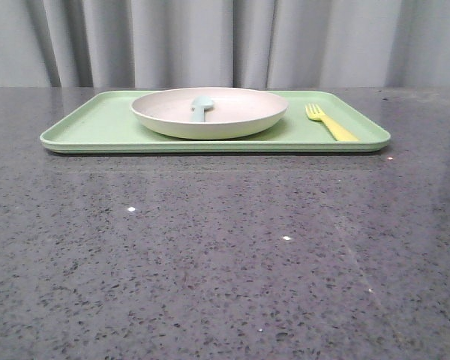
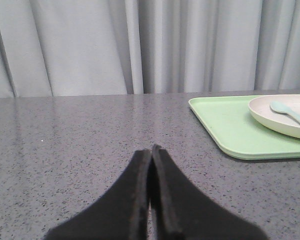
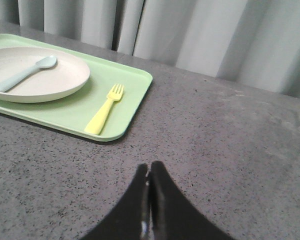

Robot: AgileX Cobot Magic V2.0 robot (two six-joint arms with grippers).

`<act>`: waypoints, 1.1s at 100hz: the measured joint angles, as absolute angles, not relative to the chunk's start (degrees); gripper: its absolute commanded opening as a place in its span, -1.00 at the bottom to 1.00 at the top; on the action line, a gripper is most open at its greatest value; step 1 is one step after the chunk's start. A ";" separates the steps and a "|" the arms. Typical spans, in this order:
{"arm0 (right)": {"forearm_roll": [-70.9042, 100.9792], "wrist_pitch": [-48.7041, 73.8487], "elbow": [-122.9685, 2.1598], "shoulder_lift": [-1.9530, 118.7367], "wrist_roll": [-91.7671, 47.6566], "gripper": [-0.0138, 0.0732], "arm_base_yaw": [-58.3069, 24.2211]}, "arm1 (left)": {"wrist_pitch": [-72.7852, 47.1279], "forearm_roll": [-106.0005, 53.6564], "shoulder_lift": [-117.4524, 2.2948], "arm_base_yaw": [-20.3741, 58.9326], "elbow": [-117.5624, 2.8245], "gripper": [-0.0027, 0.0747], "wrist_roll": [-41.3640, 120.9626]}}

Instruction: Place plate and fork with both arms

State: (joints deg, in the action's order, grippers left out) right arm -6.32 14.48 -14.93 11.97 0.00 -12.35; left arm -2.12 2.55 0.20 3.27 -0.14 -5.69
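The cream-white plate (image 1: 210,112) sits in the middle of the light-green tray (image 1: 90,127) at the far side of the table. It also shows in the left wrist view (image 2: 282,120) and the right wrist view (image 3: 40,82). The yellow fork (image 1: 331,124) lies on the tray to the right of the plate, tines pointing away; the right wrist view shows it too (image 3: 105,109). My left gripper (image 2: 151,150) is shut and empty above the table, left of the tray. My right gripper (image 3: 149,167) is shut and empty, right of the tray. Neither arm shows in the front view.
A pale blue spoon (image 1: 201,107) lies in the plate, also seen in the left wrist view (image 2: 289,112) and the right wrist view (image 3: 25,74). The table is dark speckled stone (image 1: 225,255). A grey curtain (image 1: 225,37) hangs behind it.
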 measured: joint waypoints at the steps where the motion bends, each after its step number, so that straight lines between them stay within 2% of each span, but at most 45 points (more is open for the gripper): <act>1: -6.16 13.85 -14.58 11.71 -0.31 -0.96 -11.90 | -2.12 2.55 0.20 3.27 -0.14 -0.98 -5.69; 32: -3.08 9.83 -4.89 0.03 -1.67 -0.96 -6.25 | -2.12 2.55 0.20 3.27 -0.14 -0.98 -5.69; 67: -1.03 7.17 1.07 -0.52 -1.72 -0.96 -5.14 | -2.12 2.55 0.20 3.27 -0.14 -0.98 -5.69; 110: -0.94 3.54 1.50 -0.52 -1.72 -0.96 -5.14 | -2.12 2.55 0.20 3.27 -0.14 -0.98 -5.69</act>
State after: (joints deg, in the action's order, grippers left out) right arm -0.94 3.54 1.50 -0.52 -1.72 -5.14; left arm -2.12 2.55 0.20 3.27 -0.14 -5.69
